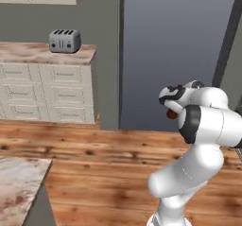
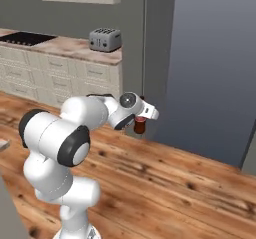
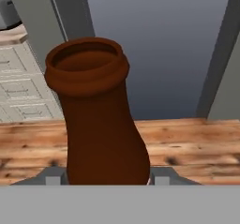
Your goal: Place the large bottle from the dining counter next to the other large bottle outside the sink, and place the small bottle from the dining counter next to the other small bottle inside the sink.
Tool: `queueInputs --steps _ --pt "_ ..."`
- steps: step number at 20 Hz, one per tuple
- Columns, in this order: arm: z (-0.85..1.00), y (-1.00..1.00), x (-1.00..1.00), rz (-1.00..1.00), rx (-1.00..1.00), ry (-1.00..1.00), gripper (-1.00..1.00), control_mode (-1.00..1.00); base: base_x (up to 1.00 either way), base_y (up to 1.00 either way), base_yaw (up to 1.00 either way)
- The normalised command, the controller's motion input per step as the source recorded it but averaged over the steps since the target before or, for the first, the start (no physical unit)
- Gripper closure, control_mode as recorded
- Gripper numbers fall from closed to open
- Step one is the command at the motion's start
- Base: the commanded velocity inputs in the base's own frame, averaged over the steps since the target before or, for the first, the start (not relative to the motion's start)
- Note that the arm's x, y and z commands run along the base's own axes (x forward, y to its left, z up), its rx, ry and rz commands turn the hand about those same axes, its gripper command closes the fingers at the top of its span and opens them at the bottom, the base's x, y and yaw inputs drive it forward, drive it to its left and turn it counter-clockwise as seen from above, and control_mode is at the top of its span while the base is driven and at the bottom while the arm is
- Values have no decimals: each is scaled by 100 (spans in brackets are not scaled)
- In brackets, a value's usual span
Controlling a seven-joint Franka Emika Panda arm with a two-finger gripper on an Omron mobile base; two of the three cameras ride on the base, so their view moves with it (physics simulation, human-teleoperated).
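A brown bottle (image 3: 101, 120) with a wide open mouth stands upright between my fingers (image 3: 54, 177), and my gripper (image 3: 108, 176) is shut on its middle. I cannot tell whether it is the large or the small bottle. From the base, the gripper (image 2: 140, 118) hangs in mid-air above the wooden floor, with the bottle (image 2: 139, 126) below the hand. In the left base view the bottle (image 1: 170, 114) peeks out beside the gripper (image 1: 171, 109). A corner of the dining counter (image 1: 21, 182) lies at the lower left. The sink is out of view.
A pale cabinet counter (image 1: 42, 54) with a grey toaster (image 1: 64, 40) stands ahead on the left, with a black cooktop (image 2: 27, 38) further along it. A tall blue-grey panel (image 1: 175, 55) rises straight ahead. Wooden floor (image 2: 165, 183) spreads around the base.
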Motion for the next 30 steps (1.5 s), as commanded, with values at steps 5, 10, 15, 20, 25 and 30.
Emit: queueInputs --steps 5,10,15,20,25,30 --pt "0 0 0 0 0 0 100 100 88 -4 38" --pt "0 0 0 0 0 0 100 100 81 0 38" --pt "0 0 0 0 0 0 100 100 54 13 37" --pt "0 0 0 0 0 0 100 100 15 51 33" --pt "0 0 0 0 0 0 100 100 33 35 29" --pt "0 0 0 0 0 0 100 100 75 -8 39"
